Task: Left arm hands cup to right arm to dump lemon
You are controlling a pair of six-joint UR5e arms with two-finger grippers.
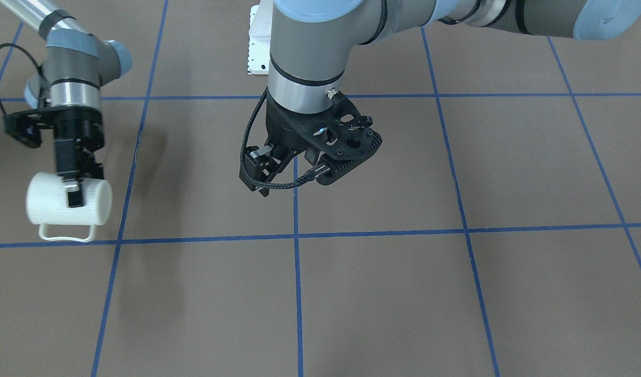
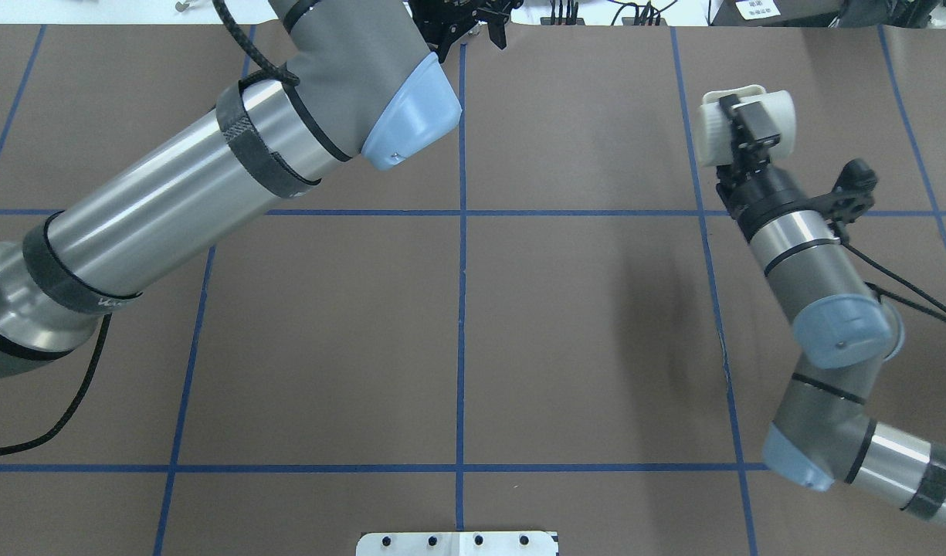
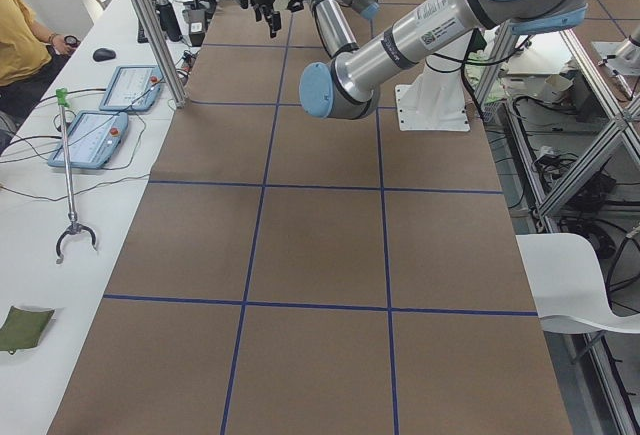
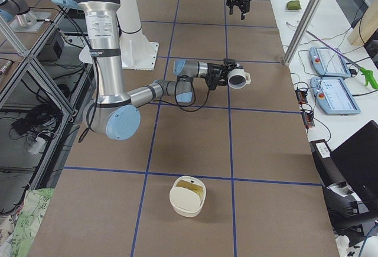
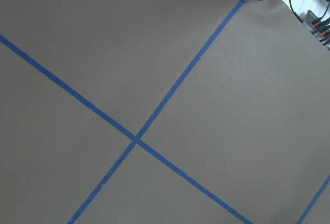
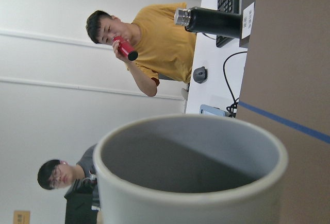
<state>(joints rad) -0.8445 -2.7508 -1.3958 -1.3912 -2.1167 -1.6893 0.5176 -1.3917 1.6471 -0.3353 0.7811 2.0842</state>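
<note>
My right gripper [image 1: 74,189] is shut on the cream-white cup [image 1: 53,207] and holds it on its side above the table, with the loop handle pointing away from the robot. The held cup also shows in the overhead view [image 2: 781,116] and the exterior right view [image 4: 239,79]. In the right wrist view the cup [image 6: 191,183] shows a grey inside with no lemon visible. My left gripper [image 1: 286,168] hangs open and empty over the table's middle line, well apart from the cup. It also shows at the top of the overhead view [image 2: 470,35]. The lemon is not in view.
A cream-white round container [image 4: 188,196] with a yellowish inside stands on the brown table at the robot's right end. Blue tape lines [image 1: 296,235] grid the table. Two people [image 6: 154,44] are beyond the far edge, where pendants [image 4: 333,94] lie on a side bench.
</note>
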